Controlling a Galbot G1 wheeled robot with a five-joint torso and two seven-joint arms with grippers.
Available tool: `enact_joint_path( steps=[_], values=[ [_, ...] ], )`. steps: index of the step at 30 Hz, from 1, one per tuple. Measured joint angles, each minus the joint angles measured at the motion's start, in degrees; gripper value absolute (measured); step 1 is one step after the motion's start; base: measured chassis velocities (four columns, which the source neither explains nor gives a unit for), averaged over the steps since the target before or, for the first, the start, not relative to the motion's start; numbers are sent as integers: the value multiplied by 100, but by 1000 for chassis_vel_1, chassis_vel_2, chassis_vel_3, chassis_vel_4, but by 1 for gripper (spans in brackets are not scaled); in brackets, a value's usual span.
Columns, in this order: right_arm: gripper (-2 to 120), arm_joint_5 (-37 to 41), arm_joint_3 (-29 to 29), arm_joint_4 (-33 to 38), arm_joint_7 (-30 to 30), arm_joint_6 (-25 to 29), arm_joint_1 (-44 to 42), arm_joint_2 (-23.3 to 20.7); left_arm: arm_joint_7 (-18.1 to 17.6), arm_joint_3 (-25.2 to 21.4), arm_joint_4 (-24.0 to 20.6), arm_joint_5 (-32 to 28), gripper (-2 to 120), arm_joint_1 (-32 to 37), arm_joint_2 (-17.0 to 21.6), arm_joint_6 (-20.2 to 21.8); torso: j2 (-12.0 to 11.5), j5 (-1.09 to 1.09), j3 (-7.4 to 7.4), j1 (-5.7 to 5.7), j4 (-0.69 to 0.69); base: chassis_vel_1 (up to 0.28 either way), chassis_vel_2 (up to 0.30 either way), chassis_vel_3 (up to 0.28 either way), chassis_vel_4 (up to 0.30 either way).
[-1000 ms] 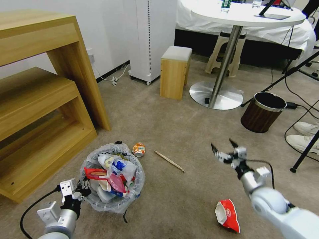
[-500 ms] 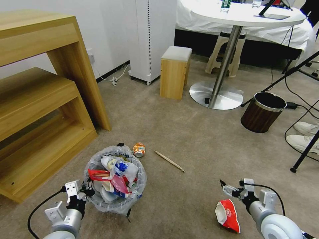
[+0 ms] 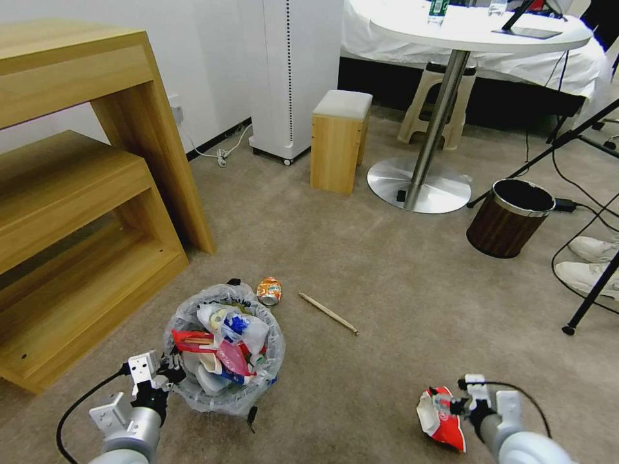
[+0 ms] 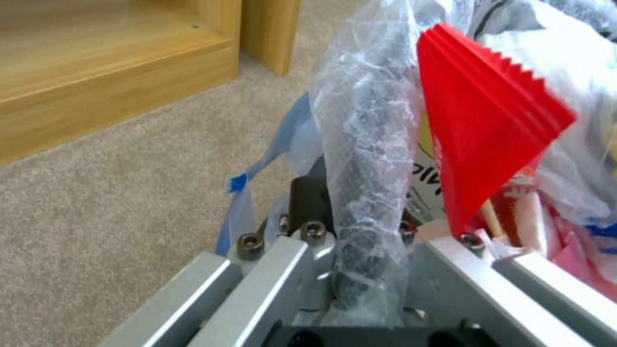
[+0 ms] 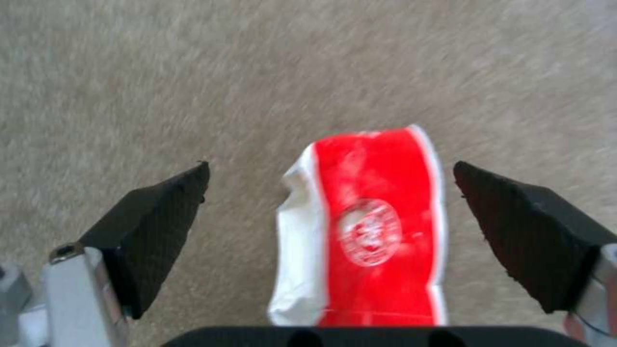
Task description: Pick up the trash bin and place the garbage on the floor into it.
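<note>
1. Presently: left gripper [image 4: 360,270] clamped on trash bin [image 3: 222,348] rim, keeping it beside remaining litter.
2. Right gripper [image 5: 331,212] spread, straddling red wrapper [image 5: 369,231] on floor [image 3: 387,270], aligned for pinching.

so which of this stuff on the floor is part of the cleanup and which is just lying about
Part of the job:
- trash bin, rim gripped by the left tool
- red wrapper, between the open fingers of the right tool
- crushed orange can
- wooden stick

Just lying about:
- brown bin
- wooden stool
- round table
- wooden shelf unit
</note>
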Motion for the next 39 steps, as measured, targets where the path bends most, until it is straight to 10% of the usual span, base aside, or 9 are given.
enact_joint_path(
  steps=[18,39],
  values=[
    [68,-722,-618,-1109,-237,424,147,698,-35,-65,-140,-26,1,51,10,-6,0,-2,0,0,-1,0,0,0,0],
    [0,-1753,-273,-1051,-882,1362,-36,424,-39,-49,-45,-30,1,-9,32,-17,0,-1,0,0,-1,0,0,0,0]
  ],
)
